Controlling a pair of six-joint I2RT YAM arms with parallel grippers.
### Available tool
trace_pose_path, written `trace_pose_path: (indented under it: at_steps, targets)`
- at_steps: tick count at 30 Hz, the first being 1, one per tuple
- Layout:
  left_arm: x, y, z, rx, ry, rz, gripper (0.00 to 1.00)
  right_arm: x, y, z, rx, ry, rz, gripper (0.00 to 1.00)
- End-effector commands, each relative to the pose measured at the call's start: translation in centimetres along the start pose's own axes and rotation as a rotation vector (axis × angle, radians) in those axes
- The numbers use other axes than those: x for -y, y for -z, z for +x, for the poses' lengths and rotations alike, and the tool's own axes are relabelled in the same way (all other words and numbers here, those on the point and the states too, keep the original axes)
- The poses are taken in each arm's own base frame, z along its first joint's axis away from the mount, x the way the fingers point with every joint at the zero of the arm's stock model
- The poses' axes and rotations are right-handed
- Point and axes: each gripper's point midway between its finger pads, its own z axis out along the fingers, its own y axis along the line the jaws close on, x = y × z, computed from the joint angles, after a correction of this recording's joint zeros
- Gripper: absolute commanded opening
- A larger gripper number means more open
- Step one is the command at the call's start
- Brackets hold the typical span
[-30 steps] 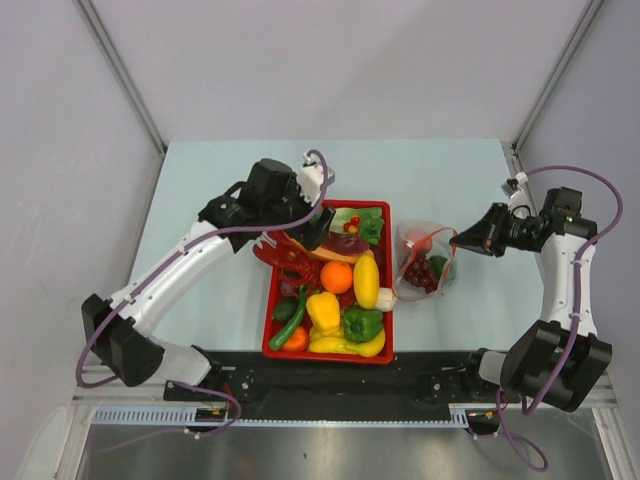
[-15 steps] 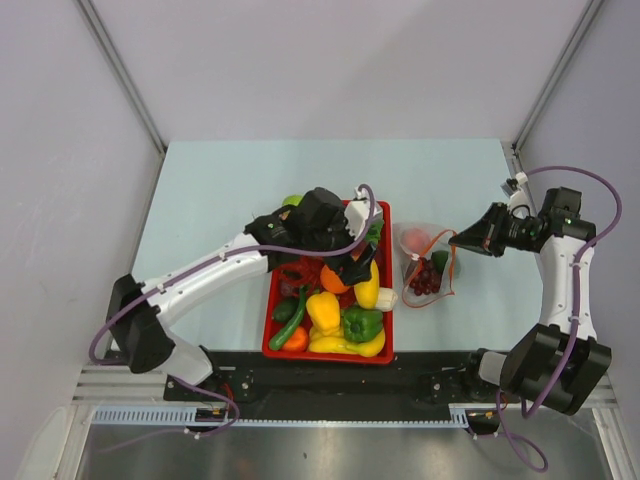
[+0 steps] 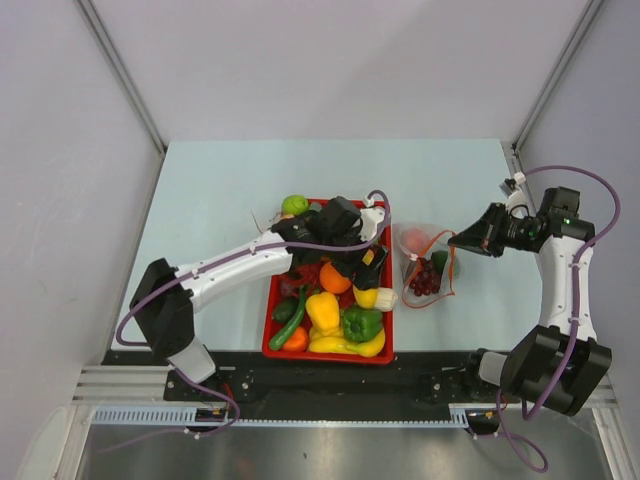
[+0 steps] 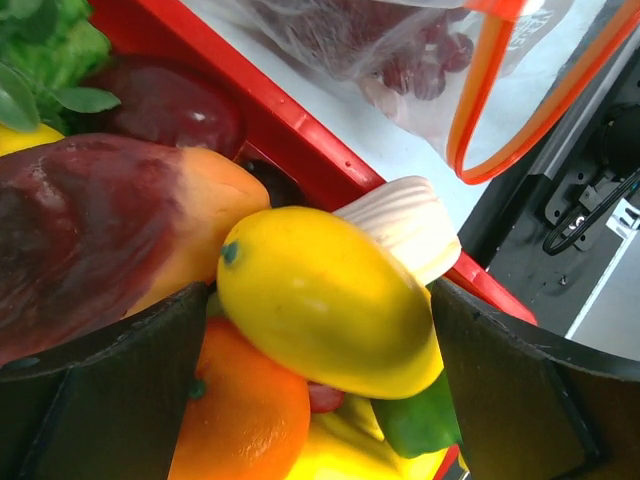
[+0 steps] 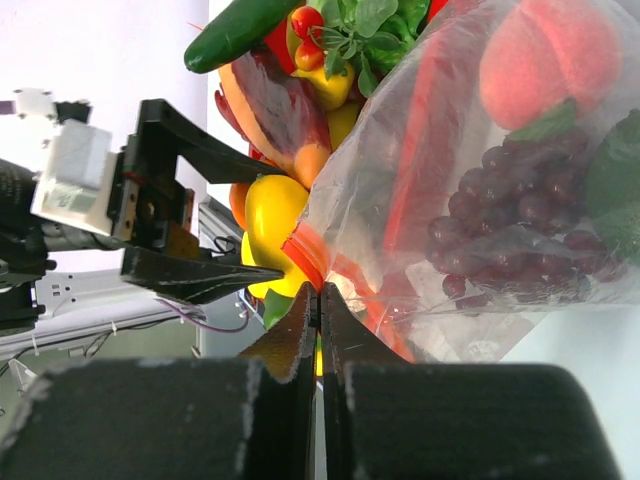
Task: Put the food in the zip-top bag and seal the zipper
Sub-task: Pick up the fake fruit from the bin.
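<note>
My left gripper (image 3: 366, 272) hangs over the red tray (image 3: 272, 322), open. Its fingers straddle the yellow lemon (image 4: 320, 300), which lies on the orange (image 4: 245, 420) and shows partly in the top view (image 3: 366, 297). The clear zip-top bag (image 3: 428, 270) lies right of the tray, mouth open, with a pink peach (image 5: 550, 55), purple grapes (image 5: 490, 230) and a dark green piece (image 5: 615, 190) inside. My right gripper (image 5: 320, 290) is shut on the bag's orange-red zipper strip (image 5: 310, 250) and holds that edge up (image 3: 458, 240).
The tray also holds a yellow pepper (image 3: 323, 310), a green pepper (image 3: 362, 323), a cucumber (image 3: 287, 318), a red lobster and leafy greens. A lime-green fruit (image 3: 293, 205) sits at the tray's far left corner. A black rail (image 3: 330, 385) runs along the near edge.
My left arm has swung right across the tray, from its far left corner to over the lemon. My right gripper has kept its hold on the bag's mouth.
</note>
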Motion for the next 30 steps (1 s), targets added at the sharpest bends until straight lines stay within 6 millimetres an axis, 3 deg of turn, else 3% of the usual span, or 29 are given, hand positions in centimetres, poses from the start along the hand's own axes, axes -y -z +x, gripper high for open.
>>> trace_pose_path:
  at_steps: [1,4,9,14,20,23,27,28,30]
  targets:
    - [1.5,-0.1,-1.7,0.025,0.051,0.058,0.96,-0.9,0.2,-0.3,0.017,0.035,-0.021,0.0]
    - [2.1,-0.6,-1.8,0.013,0.069,0.088,0.94,-0.8,0.2,-0.3,0.014,0.031,-0.018,0.0]
    - [2.6,-0.3,-2.3,0.011,0.074,0.119,0.82,-0.7,0.2,-0.3,0.013,0.029,-0.016,0.0]
    - [3.7,1.6,-4.2,0.073,0.055,0.165,0.57,-0.7,0.1,-0.2,0.01,0.023,-0.014,0.0]
    - [6.3,5.5,-7.7,0.199,-0.008,0.242,0.38,-0.7,0.1,-0.2,0.009,0.023,-0.016,0.0]
    - [8.1,7.8,-9.4,0.289,-0.117,0.276,0.31,-0.6,0.1,-0.2,0.008,0.02,-0.019,0.0]
    - [11.7,10.3,-11.1,0.462,-0.414,0.336,0.26,-0.6,0.0,-0.2,0.007,0.02,-0.023,0.0]
    - [12.7,11.4,-11.4,0.523,-0.571,0.346,0.26,-0.6,0.0,-0.2,0.006,0.019,-0.022,0.0]
    - [15.4,11.6,-10.9,0.628,-0.855,0.39,0.23,-0.7,-0.1,-0.3,0.008,0.021,-0.023,0.0]
